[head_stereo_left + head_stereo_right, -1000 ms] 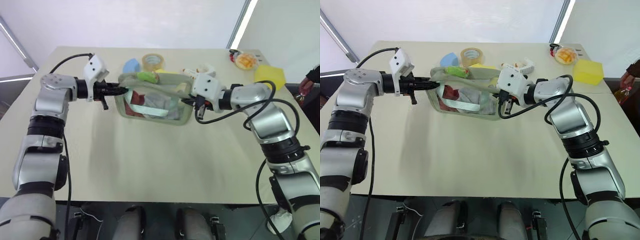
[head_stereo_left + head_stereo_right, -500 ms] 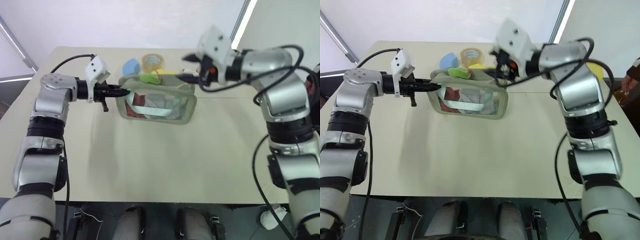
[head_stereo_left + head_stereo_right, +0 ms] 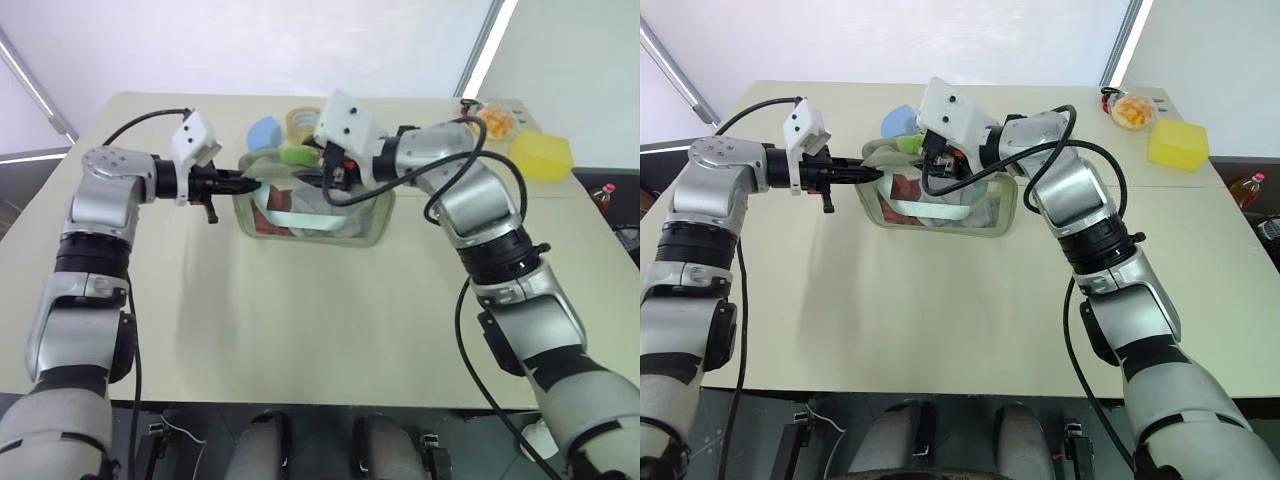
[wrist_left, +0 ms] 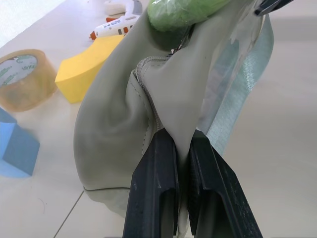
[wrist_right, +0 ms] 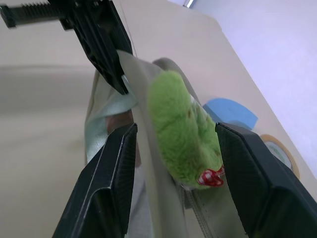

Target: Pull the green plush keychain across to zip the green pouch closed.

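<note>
One beige table (image 3: 300, 330) stands before a white wall. The pale sage-green fabric pouch (image 3: 340, 222) sits at its centre, its nine o'clock end clamped in the left pincer (image 3: 246, 183). The fuzzy lime-green plush keychain (image 5: 181, 129) lies between the right pincer's (image 5: 174, 148) parted fingers, ungripped.

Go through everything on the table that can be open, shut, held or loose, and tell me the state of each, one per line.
green pouch: upright on the table, one end pinched in the left gripper.
green plush keychain: between the right gripper's open fingers, not yet gripped.
left gripper: shut on the pouch fabric.
right gripper: open, straddling the keychain.
tape roll: lying flat, loose.
</note>
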Motion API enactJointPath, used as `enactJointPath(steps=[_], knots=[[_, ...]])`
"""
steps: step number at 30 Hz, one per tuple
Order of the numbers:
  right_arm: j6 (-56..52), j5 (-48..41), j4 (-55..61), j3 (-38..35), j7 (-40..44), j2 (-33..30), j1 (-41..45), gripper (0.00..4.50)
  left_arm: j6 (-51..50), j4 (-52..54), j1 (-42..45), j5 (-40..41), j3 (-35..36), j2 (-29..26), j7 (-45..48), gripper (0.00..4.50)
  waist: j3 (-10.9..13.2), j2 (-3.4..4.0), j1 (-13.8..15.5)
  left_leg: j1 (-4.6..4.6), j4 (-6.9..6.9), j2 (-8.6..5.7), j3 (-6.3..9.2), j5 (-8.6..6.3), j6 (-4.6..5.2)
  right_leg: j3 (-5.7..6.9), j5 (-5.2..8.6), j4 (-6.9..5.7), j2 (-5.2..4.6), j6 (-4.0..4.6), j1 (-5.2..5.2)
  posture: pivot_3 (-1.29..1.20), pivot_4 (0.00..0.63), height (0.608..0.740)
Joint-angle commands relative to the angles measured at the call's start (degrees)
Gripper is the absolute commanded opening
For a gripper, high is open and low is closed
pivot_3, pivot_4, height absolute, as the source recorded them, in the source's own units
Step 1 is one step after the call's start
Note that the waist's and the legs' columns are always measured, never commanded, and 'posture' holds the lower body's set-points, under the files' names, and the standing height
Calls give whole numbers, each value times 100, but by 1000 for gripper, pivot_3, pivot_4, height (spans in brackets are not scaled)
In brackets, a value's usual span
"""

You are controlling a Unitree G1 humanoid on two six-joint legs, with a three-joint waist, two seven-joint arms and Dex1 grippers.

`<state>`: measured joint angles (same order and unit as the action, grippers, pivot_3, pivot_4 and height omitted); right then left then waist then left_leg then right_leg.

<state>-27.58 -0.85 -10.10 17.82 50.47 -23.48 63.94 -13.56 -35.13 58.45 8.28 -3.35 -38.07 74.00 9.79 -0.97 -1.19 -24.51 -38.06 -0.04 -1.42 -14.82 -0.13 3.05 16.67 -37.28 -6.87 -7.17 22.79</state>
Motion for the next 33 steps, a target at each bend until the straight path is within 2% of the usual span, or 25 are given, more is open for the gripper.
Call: enactJointPath(steps=[1,3,4,11,14,19,21,23,29,33], knots=[[79,-39,187,-184,-38,42,170,1193,39,180,85,59,87,-55,-26,0,0,0,0,0,0,0,0,0,0,0,0,0,0,0,0,0,150,740],[-29,-126,262,-309,-67,48,159,107,97,152,68,34,74,-49,-50,0,0,0,2,0,0,0,1,0,0,0,0,0,0,0,0,0,150,740],[-121,-186,305,-414,-99,33,151,46,121,136,63,27,68,-45,-54,0,0,0,3,0,0,0,1,0,0,0,0,0,0,0,0,0,150,740],[-1123,-539,700,-1480,-643,-391,190,46,165,50,97,6,39,-21,-39,0,0,0,40,-1,0,0,1,1,-1,1,0,0,0,0,-1,0,150,740],[-1499,-188,793,-1893,-1279,-1001,-31,46,296,-27,70,-67,-3,-44,-38,0,0,0,54,-3,-1,-1,-1,0,-1,0,0,2,-2,0,-3,0,150,740],[-1457,442,995,-1743,-1667,-2077,-850,46,398,-100,52,-114,-57,-56,8,0,0,0,39,-5,3,-4,-14,0,0,-1,0,5,-3,0,0,0,150,740],[-1399,620,1026,-1654,-1792,-2310,-1105,46,478,-134,38,-151,-104,-71,56,0,1,1,7,-5,4,-3,-18,0,1,-3,0,4,-3,0,5,0,150,740],[-1398,645,1112,-1639,-1989,-2238,-1393,46,483,-172,62,-133,-132,-75,73,0,0,7,-12,-4,6,-2,-22,0,1,-8,0,3,-3,0,11,0,150,740],[-1606,206,1126,-1779,-2854,-735,-2320,46,471,-202,108,-116,-191,-50,81,0,-3,3,-3,5,4,5,-21,0,0,-7,0,3,3,0,-1,0,150,740],[-1567,227,1124,-1518,-2932,-278,-2658,46,395,-96,43,-84,-196,-72,129,0,-2,6,-8,3,7,4,-14,0,0,-10,0,2,2,0,6,0,150,740]])
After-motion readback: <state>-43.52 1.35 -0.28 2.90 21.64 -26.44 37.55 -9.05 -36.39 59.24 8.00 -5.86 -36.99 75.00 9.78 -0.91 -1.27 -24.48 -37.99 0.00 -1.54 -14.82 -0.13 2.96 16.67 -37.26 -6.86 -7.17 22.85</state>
